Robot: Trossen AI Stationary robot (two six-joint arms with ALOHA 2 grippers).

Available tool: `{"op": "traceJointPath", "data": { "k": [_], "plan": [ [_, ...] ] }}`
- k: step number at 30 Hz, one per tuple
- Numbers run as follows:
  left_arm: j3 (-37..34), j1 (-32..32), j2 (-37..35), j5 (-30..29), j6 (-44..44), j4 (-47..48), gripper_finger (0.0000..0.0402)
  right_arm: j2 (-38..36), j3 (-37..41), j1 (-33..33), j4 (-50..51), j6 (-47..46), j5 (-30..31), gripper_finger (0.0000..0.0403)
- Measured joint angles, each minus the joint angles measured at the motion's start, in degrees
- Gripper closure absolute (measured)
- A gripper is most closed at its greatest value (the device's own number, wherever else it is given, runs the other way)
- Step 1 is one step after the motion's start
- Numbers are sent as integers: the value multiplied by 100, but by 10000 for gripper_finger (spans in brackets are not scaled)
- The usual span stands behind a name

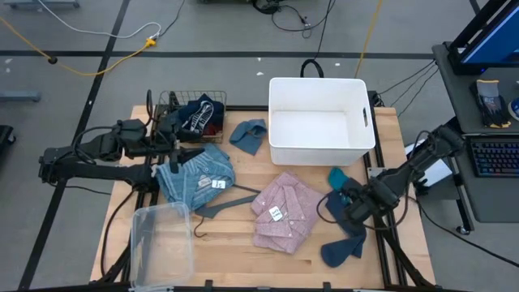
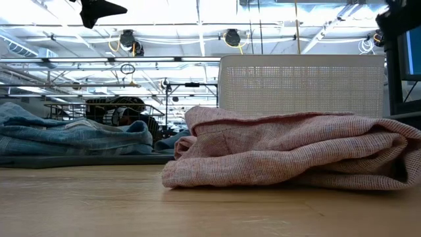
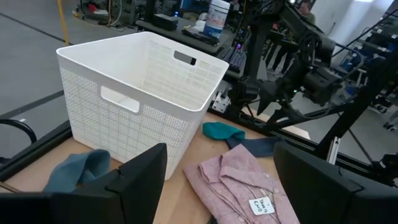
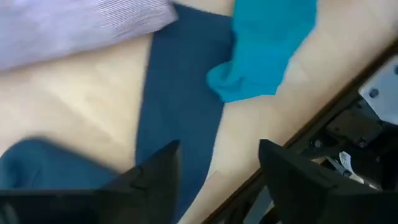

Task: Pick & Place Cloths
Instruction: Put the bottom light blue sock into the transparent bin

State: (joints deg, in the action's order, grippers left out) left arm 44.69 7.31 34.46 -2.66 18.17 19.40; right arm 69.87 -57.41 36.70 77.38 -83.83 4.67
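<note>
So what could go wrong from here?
The right gripper hangs open over the navy cloth, close to the table's edge; a loose grab might drag the cloth off. The teal cloth overlaps the navy one, so both could lift together.

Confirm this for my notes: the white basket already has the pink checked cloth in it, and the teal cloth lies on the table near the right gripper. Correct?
Not quite. The white basket is empty in the high view; the pink checked cloth lies on the table in front of it. The teal cloth does lie on the table near the right gripper.
</note>
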Motion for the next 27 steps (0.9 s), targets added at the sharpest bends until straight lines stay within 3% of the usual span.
{"op": "traceJointPath", "data": {
  "k": [7,27],
  "plan": [
    [0,0,1,-2,9,0,108,-2,424,-396,-247,-482,-20,150],
    [0,0,0,-28,76,0,108,0,1385,-1301,-1435,-841,90,182]
  ]
}}
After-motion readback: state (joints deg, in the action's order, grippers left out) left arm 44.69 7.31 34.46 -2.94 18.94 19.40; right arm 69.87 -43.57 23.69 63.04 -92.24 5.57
